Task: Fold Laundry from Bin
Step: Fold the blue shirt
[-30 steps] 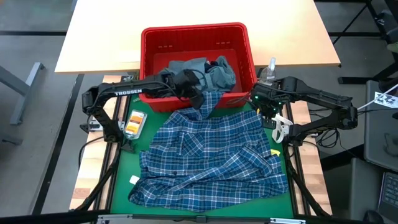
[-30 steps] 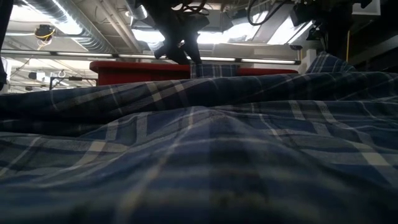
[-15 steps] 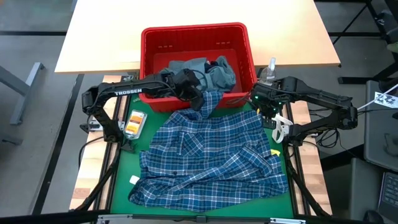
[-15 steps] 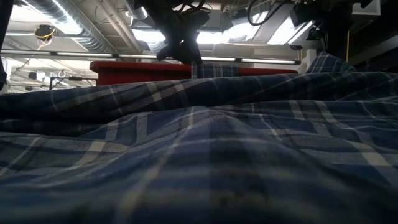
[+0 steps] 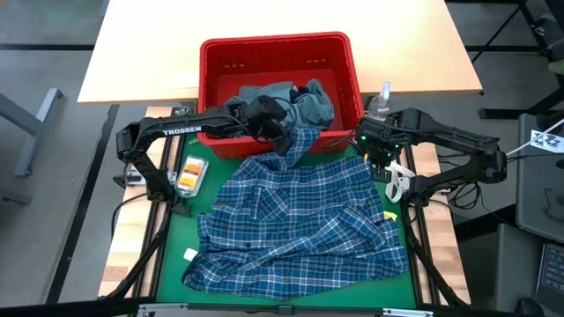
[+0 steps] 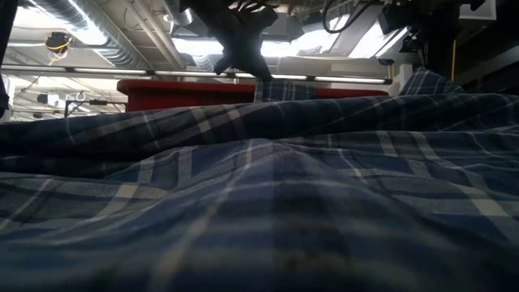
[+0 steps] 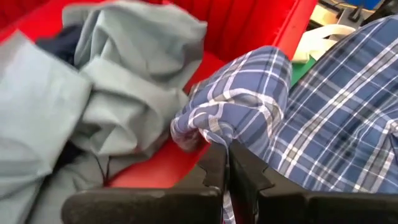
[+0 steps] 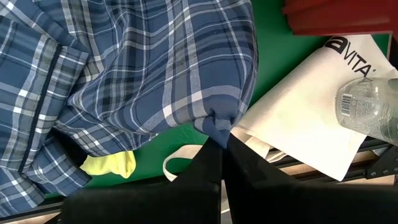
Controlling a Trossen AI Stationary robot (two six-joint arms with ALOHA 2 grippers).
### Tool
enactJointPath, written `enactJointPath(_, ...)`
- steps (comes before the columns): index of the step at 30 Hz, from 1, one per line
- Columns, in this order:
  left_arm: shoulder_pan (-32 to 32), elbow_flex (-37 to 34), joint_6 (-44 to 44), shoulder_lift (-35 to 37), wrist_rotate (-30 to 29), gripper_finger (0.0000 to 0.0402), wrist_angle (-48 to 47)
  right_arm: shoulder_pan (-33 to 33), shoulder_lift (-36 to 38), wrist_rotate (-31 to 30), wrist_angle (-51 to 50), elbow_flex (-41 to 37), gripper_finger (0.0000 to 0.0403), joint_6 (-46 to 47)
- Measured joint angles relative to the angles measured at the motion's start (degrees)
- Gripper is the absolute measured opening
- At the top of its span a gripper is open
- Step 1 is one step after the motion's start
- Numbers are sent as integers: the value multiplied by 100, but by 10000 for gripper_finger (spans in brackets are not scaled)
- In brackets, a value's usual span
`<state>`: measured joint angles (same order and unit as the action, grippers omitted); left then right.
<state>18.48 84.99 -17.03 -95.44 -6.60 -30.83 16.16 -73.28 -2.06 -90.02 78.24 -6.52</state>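
High view: left end effector (image 5: 284, 143) now pinched on plaid shirt (image 5: 300, 216).

lab/workshop | exposed ceiling ducts (image 6: 89, 36) | strip lights | robot rig w/ green mat (image 5: 172, 242)

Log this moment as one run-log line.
left gripper: shut on blue-white plaid shirt | right gripper: shut on shirt | red slotted plastic bin

Left gripper (image 5: 284, 143) is closed at the table's far middle; right gripper (image 5: 381, 157) is closed at its right edge.
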Motion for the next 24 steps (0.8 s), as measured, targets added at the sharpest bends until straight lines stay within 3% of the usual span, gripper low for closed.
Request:
enactJointPath(5,17,63,488,99,-53,2,25,-1,3,-2,1,0,2,3)
enactJointPath(12,-90,295,1156,726,-501,1,-910,0,188,-2,5,-1,2,2)
enactJointPath(17,-344,301,1275,1295,-615,1,-1534,-2,469,163,2,-2,2,4)
enactJointPath(24,-699,304,1253,2142,-896,0,-1630,-2,1036,319,0,-1,2,162)
